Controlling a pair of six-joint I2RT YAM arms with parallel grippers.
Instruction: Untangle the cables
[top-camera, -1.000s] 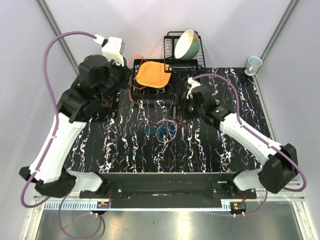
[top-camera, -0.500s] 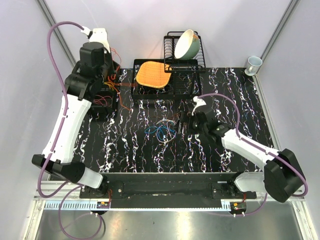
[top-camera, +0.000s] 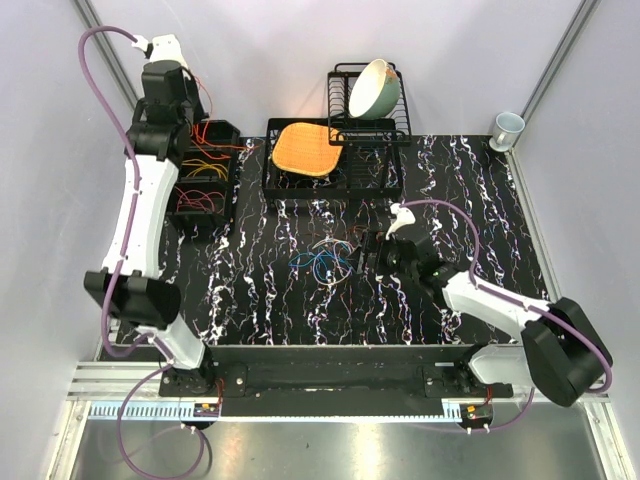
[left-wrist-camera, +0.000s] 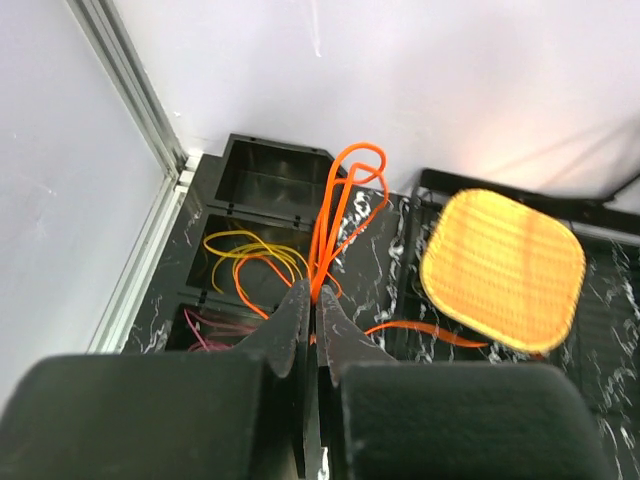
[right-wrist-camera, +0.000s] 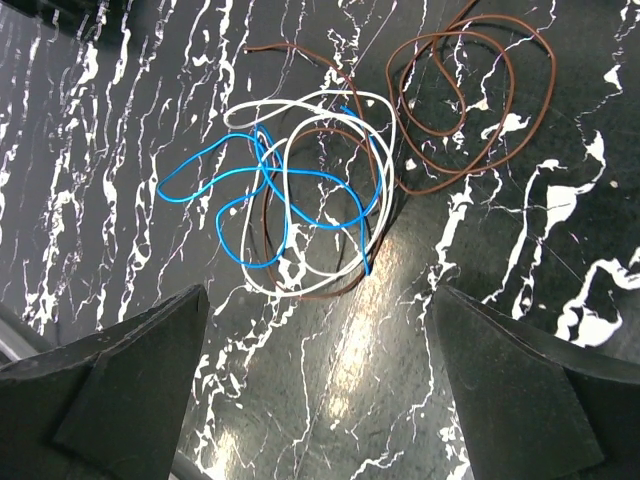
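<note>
A tangle of cables (top-camera: 325, 260) lies mid-table; the right wrist view shows a blue cable (right-wrist-camera: 270, 200), a white cable (right-wrist-camera: 330, 110) and a brown cable (right-wrist-camera: 470, 100) looped together. My right gripper (right-wrist-camera: 318, 300) is open and empty just short of that tangle, to its right in the top view (top-camera: 368, 252). My left gripper (left-wrist-camera: 313, 290) is shut on an orange cable (left-wrist-camera: 345, 200), held high over the black compartment bin (top-camera: 228, 150) at the far left. The bin holds yellow cables (left-wrist-camera: 250, 250) and pink cables (left-wrist-camera: 215, 322).
An orange woven mat (top-camera: 305, 147) lies on a black tray at the back. A black dish rack (top-camera: 390, 125) with a tilted bowl (top-camera: 375, 88) stands behind it. A cup (top-camera: 507, 127) sits at the back right corner.
My left arm has swung left and up from beside the tray to over the bin, carrying the orange cable. My right gripper has moved down and nearer to the tangle.
</note>
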